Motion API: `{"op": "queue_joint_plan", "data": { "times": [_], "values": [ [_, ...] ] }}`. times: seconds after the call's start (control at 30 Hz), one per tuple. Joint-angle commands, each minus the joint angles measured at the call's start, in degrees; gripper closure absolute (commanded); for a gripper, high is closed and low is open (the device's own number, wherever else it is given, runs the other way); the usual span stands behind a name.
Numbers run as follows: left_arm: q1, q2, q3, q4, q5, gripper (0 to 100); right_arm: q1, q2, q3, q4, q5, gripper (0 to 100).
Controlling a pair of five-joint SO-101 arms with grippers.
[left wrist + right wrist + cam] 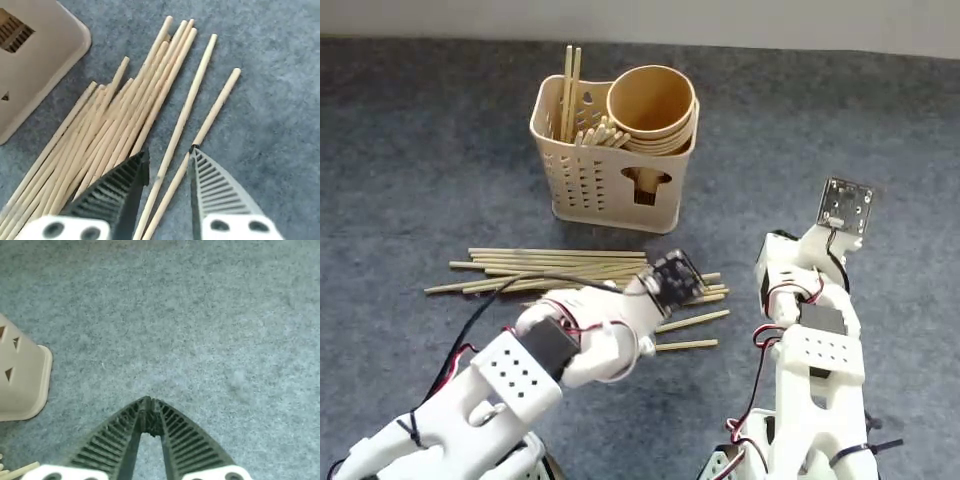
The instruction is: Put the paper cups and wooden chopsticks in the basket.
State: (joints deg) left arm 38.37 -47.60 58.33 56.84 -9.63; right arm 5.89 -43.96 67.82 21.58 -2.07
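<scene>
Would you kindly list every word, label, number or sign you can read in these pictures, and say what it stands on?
None can be read.
The basket, the paper cups and the wooden chopsticks bear no print.
The small board at the end of the right arm may carry markings, but they are too small to read.
</scene>
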Motion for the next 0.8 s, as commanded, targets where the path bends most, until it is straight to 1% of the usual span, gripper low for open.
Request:
{"op": "queue_joint_plan", "data": {
  "times": [0.0,0.1,0.17,0.27,0.5,0.77],
  "values": [
    [3.56,-1.27,0.4,-1.67,-0.97,86,0.22,-1.27,-0.66,-1.19,0.79,98.8],
    [3.56,-0.75,0.4,-1.93,-0.97,86,0.22,-1.27,-0.66,-1.19,0.79,98.8],
    [3.56,1.98,0.22,-3.52,-0.97,86,0.22,-1.27,-0.66,-1.19,0.79,98.8],
    [3.56,9.63,-1.71,-5.54,-1.05,86,0.22,-1.27,-0.66,-1.19,0.79,98.8],
    [3.56,28.7,-10.68,-5.71,-1.32,86,0.22,-1.27,-0.66,-1.19,0.88,98.8],
    [3.56,41.63,-18.07,-5.45,-1.14,86,0.22,-1.27,-0.66,-1.19,0.88,98.8]
  ]
}}
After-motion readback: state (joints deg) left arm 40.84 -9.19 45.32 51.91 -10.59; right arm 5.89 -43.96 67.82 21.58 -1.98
